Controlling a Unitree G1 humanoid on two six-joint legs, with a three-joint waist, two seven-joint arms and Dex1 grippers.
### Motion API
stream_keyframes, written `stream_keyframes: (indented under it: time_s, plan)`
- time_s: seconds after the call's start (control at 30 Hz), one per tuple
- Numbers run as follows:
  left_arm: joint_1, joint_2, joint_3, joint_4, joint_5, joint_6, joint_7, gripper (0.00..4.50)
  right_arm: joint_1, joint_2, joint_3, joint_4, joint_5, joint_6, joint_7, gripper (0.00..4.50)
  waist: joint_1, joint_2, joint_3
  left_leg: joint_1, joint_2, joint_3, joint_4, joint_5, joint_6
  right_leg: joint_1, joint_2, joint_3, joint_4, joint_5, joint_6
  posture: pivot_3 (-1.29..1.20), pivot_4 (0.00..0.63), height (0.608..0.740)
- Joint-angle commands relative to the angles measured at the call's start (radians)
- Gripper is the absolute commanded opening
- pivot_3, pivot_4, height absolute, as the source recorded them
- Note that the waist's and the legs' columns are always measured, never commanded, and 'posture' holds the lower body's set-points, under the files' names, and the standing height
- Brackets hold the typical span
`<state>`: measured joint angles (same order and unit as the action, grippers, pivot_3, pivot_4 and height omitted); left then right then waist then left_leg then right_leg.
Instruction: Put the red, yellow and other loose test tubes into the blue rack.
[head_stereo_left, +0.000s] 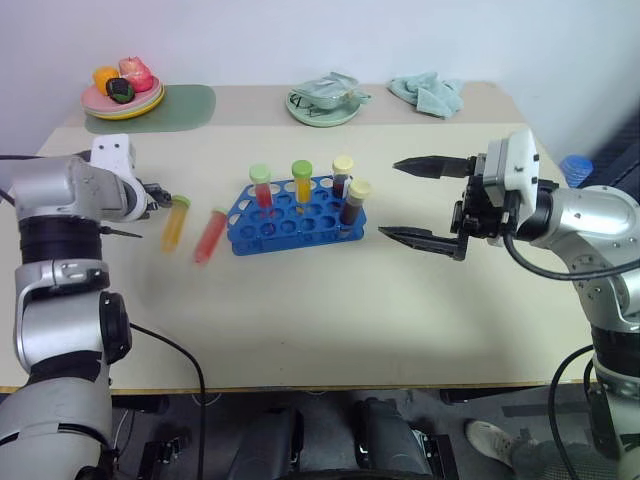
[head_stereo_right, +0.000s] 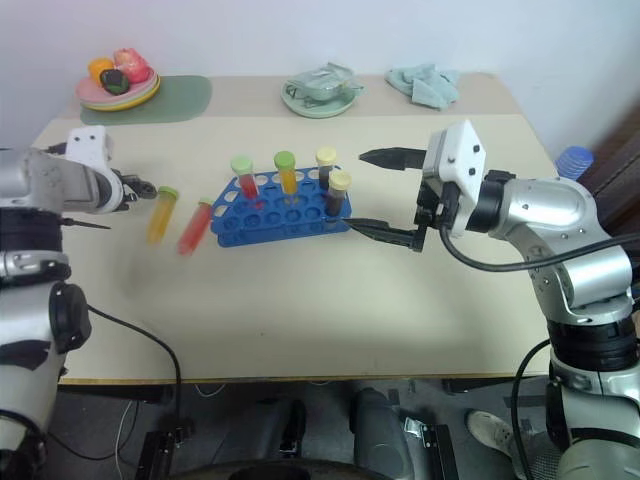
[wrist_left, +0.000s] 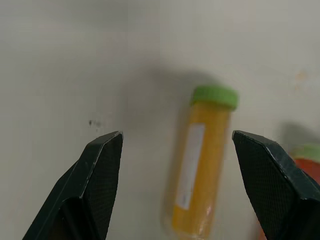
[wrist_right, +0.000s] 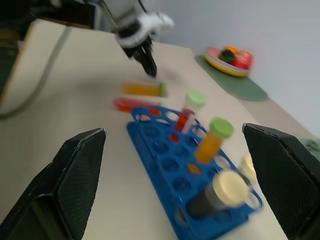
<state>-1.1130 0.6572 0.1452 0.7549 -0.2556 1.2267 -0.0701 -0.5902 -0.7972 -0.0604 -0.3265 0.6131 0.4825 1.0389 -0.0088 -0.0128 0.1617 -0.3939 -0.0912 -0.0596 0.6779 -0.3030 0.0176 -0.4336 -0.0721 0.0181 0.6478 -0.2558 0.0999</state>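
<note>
Right gripper (head_stereo_left: 415, 200) is hanging wide and empty at mid-right, probably staying clear, while the left gripper (wrist_left: 176, 165) is spreading open over the yellow tube (head_stereo_left: 175, 222). Beside it, the red tube (head_stereo_left: 209, 236) is lying left of the blue rack (head_stereo_left: 290, 226), which is holding four capped tubes.
</note>
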Motion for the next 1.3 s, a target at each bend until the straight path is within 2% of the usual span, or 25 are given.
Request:
stream_keyframes:
  time_s: [0.03, 0.2, 0.53, 0.63, 0.77, 0.8, 0.93, 1.0, 1.07, 1.13, 1.2, 1.27, 1.3]
  plan:
    - [-0.081, -0.011, -0.038, 0.143, 0.067, -0.102, -0.032, 3.58, -0.028, -0.002, -0.003, -0.006, 0.015, 0.011, 0.016, 4.47, 0.003, 0.000, 0.000, -0.002, 0.000, 0.000, 0.001, 0.000, 0.000, -0.001, 0.000, 0.000, 0.000, 0.000, 0.000, 0.00, 0.150, 0.740]
    - [-0.160, -0.057, -0.050, 0.332, 0.119, -0.225, -0.048, 3.58, -0.020, 0.009, 0.005, -0.009, -0.002, 0.006, 0.010, 4.47, 0.020, 0.000, 0.000, -0.010, -0.001, 0.000, 0.004, 0.000, 0.000, -0.009, -0.001, -0.001, 0.002, 0.000, 0.000, 0.00, 0.150, 0.740]
    - [-0.223, -0.092, 0.022, 0.513, 0.118, -0.227, -0.014, 3.58, -0.014, 0.010, 0.000, -0.024, 0.001, 0.012, -0.004, 4.47, 0.019, -0.001, 0.000, -0.013, -0.001, 0.000, 0.005, 0.000, 0.000, -0.012, -0.001, -0.001, 0.004, 0.000, 0.000, 0.00, 0.150, 0.740]
    - [-0.217, -0.092, 0.056, 0.523, 0.117, -0.254, 0.043, 2.82, -0.011, 0.013, -0.004, -0.024, 0.000, 0.008, -0.011, 4.50, 0.019, -0.001, 0.000, -0.013, -0.001, 0.000, 0.006, 0.000, 0.000, -0.012, -0.001, -0.001, 0.004, 0.000, 0.000, 0.00, 0.150, 0.740]
    - [-0.224, -0.085, 0.097, 0.525, 0.107, -0.261, 0.079, 0.92, -0.007, 0.018, -0.005, -0.026, 0.001, 0.007, -0.017, 4.50, 0.019, -0.001, 0.000, -0.013, -0.001, 0.000, 0.006, 0.000, 0.000, -0.012, -0.001, -0.001, 0.004, 0.000, 0.000, 0.00, 0.150, 0.740]
    - [-0.226, -0.081, 0.101, 0.524, 0.108, -0.257, 0.077, 0.78, -0.006, 0.020, -0.003, -0.025, 0.001, 0.005, -0.019, 4.50, 0.019, -0.001, 0.000, -0.013, -0.001, 0.000, 0.006, 0.000, 0.000, -0.012, -0.001, -0.001, 0.004, 0.000, 0.000, 0.00, 0.150, 0.740]
    - [-0.242, -0.064, 0.095, 0.500, 0.113, -0.226, 0.011, 0.78, -0.004, 0.026, 0.001, -0.021, -0.006, 0.000, -0.019, 4.50, 0.017, -0.001, 0.000, -0.013, -0.001, 0.000, 0.006, 0.000, 0.000, -0.012, -0.001, -0.001, 0.004, 0.000, 0.000, 0.00, 0.150, 0.740]
    - [-0.243, -0.053, 0.060, 0.439, 0.114, -0.224, -0.109, 0.78, -0.002, 0.028, 0.000, -0.020, -0.009, -0.001, -0.021, 4.50, 0.018, -0.001, 0.000, -0.013, -0.001, 0.000, 0.006, 0.000, 0.000, -0.012, -0.001, -0.001, 0.004, 0.000, 0.000, 0.00, 0.150, 0.740]
    - [-0.186, -0.035, 0.040, 0.269, 0.082, -0.269, -0.252, 0.78, 0.006, 0.028, -0.004, -0.022, -0.011, -0.001, -0.025, 4.50, 0.018, -0.001, 0.001, -0.014, -0.001, 0.000, 0.006, 0.000, 0.000, -0.012, -0.001, -0.001, 0.004, 0.000, 0.000, 0.00, 0.150, 0.740]
    - [-0.041, -0.025, 0.087, -0.043, -0.030, -0.320, -0.422, 0.78, 0.021, 0.030, -0.010, -0.026, -0.013, 0.000, -0.035, 4.50, 0.016, -0.001, 0.000, -0.014, -0.001, 0.000, 0.006, 0.000, 0.000, -0.012, -0.001, -0.001, 0.003, 0.000, 0.000, 0.00, 0.150, 0.740]
    - [0.125, -0.011, 0.174, -0.373, -0.227, -0.307, -0.644, 0.78, 0.043, 0.033, -0.018, -0.033, -0.017, 0.001, -0.051, 4.50, 0.010, -0.001, 0.000, -0.015, 0.000, 0.000, 0.005, 0.000, 0.000, -0.013, -0.002, -0.001, 0.003, 0.000, 0.000, 0.00, 0.150, 0.740]
    - [0.242, 0.000, 0.220, -0.568, -0.336, -0.256, -0.719, 0.78, 0.073, 0.042, -0.031, -0.045, -0.011, 0.009, -0.074, 4.50, -0.001, -0.001, 0.000, -0.015, -0.001, 0.000, 0.005, 0.000, 0.000, -0.013, -0.002, -0.001, 0.002, 0.000, 0.000, 0.00, 0.150, 0.740]
    - [0.293, -0.002, 0.217, -0.636, -0.345, -0.277, -0.724, 0.78, 0.092, 0.048, -0.038, -0.051, -0.010, 0.013, -0.092, 4.50, -0.001, -0.001, 0.001, -0.015, -0.001, 0.000, 0.005, 0.000, 0.001, -0.012, -0.002, -0.002, 0.001, 0.000, 0.000, 0.00, 0.150, 0.740]
